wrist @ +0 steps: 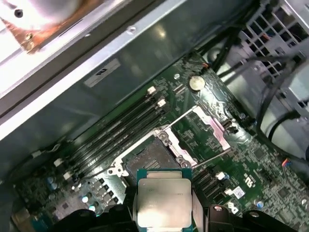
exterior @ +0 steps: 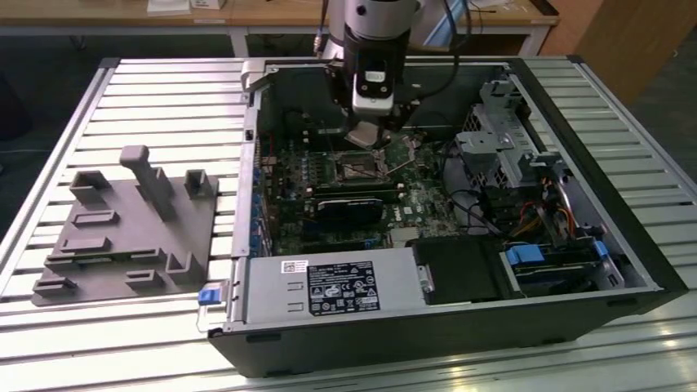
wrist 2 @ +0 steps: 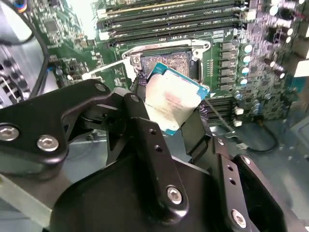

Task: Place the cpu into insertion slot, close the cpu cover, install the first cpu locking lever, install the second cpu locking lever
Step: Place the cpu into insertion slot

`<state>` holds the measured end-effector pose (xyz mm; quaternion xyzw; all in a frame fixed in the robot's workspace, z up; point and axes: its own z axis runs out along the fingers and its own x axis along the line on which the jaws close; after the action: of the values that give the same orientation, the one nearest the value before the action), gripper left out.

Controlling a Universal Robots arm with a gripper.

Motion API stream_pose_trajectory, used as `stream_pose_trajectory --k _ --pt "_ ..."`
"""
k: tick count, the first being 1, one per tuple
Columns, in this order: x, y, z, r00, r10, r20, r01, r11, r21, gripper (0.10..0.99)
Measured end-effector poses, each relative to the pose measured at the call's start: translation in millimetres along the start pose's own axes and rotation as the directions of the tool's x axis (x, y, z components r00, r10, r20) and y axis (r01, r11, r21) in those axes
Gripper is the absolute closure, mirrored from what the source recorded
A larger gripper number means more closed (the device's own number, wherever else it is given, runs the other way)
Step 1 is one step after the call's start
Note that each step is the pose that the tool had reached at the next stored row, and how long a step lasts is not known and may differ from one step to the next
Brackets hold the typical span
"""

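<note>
Exterior view, arm: we see the arm (exterior: 376,41) reaching down into the open case (exterior: 436,347), which lies on a slatted table (exterior: 163,98).
Exterior view, gripper: the gripper (exterior: 368,137) hangs low inside the case, just over the slot (exterior: 360,167) in the green board (exterior: 286,224).
Exterior view, fixture: a grey fixture (exterior: 120,229) sits on the table at the exterior view's left, well apart from the case.
Second wrist view, jaws: we find the gripper (wrist 2: 170,111) clamped on the cpu (wrist 2: 171,101), its black fingers (wrist 2: 145,130) pressing on two opposite edges.
Second wrist view, cpu: it is held tilted, metal top towards the camera, near the slot (wrist 2: 169,60) but not seated in it.
Second wrist view, slot: its dark recess is bare inside a silvery frame; a thin lever (wrist 2: 104,67) juts out from one corner.
Second wrist view, memory slots: long memory slots (wrist 2: 169,19) run just beyond the slot.
First wrist view, cpu: we see the cpu (wrist: 163,200) between the jaws of the gripper (wrist: 163,215), just beside the slot (wrist: 152,162) and clear of it.
First wrist view, cover: the cover (wrist: 215,133) is open, swung off the slot to one side.
First wrist view, lever: a lever (wrist: 212,155) runs along next to the cover.
First wrist view, battery: a round battery (wrist: 195,83) sits on the board (wrist: 256,164), apart from the slot.
</note>
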<state>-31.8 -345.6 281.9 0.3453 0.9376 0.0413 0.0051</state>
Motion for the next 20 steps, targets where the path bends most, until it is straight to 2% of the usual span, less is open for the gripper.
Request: stream_pose_trajectory --k 5,10,15,18,20 --pt "0.0 -0.2 2.6 0.9959 0.091 0.0072 -0.091 0.9959 -0.002 0.549" --pt "-0.1 -0.5 6.5 0.9837 0.179 0.0142 -0.179 0.9838 -0.005 0.549" --pt "-0.2 -0.9 10.8 0.9631 0.268 0.021 -0.268 0.9633 -0.008 0.549" --pt "-0.2 -1.1 13.2 0.9472 0.32 0.0249 -0.32 0.9475 -0.01 0.549" --pt "-0.3 -1.2 15.0 0.9345 0.355 0.0275 -0.355 0.9349 -0.012 0.549"
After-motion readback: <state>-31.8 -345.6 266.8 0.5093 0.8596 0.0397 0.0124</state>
